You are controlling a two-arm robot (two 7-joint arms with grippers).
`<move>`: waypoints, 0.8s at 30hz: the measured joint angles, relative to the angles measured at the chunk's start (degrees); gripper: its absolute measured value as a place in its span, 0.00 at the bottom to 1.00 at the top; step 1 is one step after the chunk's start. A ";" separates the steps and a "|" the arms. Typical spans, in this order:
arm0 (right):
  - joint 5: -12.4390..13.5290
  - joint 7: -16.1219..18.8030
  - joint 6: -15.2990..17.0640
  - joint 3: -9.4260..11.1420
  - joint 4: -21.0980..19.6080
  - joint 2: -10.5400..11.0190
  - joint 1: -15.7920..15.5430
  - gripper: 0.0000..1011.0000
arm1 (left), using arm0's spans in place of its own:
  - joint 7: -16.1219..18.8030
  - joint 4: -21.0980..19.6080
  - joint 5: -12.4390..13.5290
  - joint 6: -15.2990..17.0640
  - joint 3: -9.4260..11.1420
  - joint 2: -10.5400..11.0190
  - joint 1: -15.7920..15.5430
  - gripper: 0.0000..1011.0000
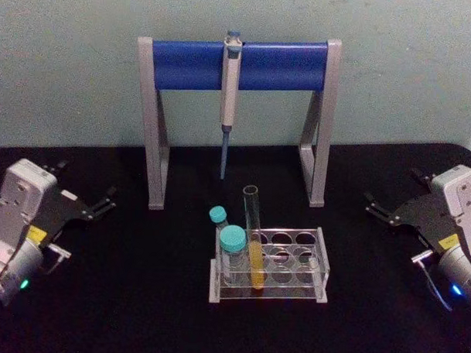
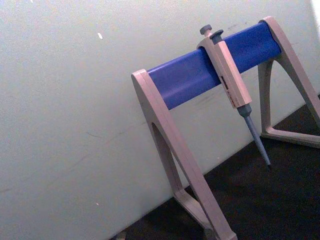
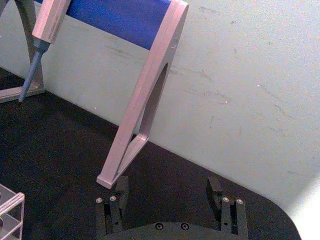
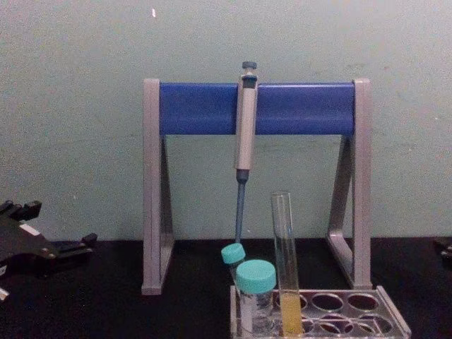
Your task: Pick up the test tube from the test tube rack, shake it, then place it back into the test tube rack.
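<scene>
The test tube stands upright in the front row of the clear test tube rack, at the table's middle, with yellow-orange liquid in its lower part. From the chest, the test tube rises well above the rack. My left gripper rests open at the far left of the table, well away from the rack, and shows low at the side as the left gripper. My right gripper sits open at the far right, its fingers spread with nothing between them. A rack corner is visible.
Behind the rack stands a tall blue-and-grey pipette stand with a pipette hanging from it. Two teal-capped vials occupy the rack's left end beside the tube. Black tabletop lies open on both sides; a pale wall stands behind.
</scene>
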 joint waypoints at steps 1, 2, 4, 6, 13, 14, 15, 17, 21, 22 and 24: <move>0.00 0.00 0.00 0.00 0.00 0.00 0.00 0.99 | 0.00 0.00 0.00 0.00 0.00 0.00 0.00 0.99; 0.00 0.00 0.00 0.00 0.00 0.00 0.00 0.99 | 0.00 0.00 0.00 0.00 0.00 0.00 0.00 0.99; 0.00 0.00 0.00 0.00 0.00 0.00 0.00 0.99 | 0.00 0.00 0.00 0.00 0.00 0.00 0.00 0.99; 0.00 0.00 0.00 0.00 0.00 0.00 0.00 0.99 | 0.00 0.00 0.00 0.00 0.00 0.00 0.00 0.99; 0.00 0.00 0.00 0.00 0.00 0.00 0.00 0.99 | 0.00 0.00 0.00 0.00 0.00 0.00 0.00 0.99; 0.00 0.00 0.00 0.00 0.00 0.00 0.00 0.99 | 0.00 0.00 0.00 0.00 0.00 0.00 0.00 0.99; 0.00 0.00 0.00 0.00 0.00 0.00 0.00 0.99 | 0.00 0.00 0.00 0.00 0.00 0.00 0.00 0.99; 0.00 0.00 0.00 0.00 0.00 0.00 0.00 0.99 | 0.00 0.00 0.00 0.00 0.00 0.00 0.00 0.99; 0.00 0.00 0.00 0.00 0.00 0.00 0.00 0.99 | 0.00 0.00 0.00 0.00 0.00 0.00 0.00 0.99; 0.00 0.00 0.00 0.00 0.00 0.00 0.00 0.99 | 0.00 0.00 0.00 0.00 0.00 0.00 0.00 0.99; 0.00 0.00 0.00 0.00 0.00 0.00 0.00 0.99 | 0.00 0.00 0.00 0.00 0.00 0.00 0.00 0.99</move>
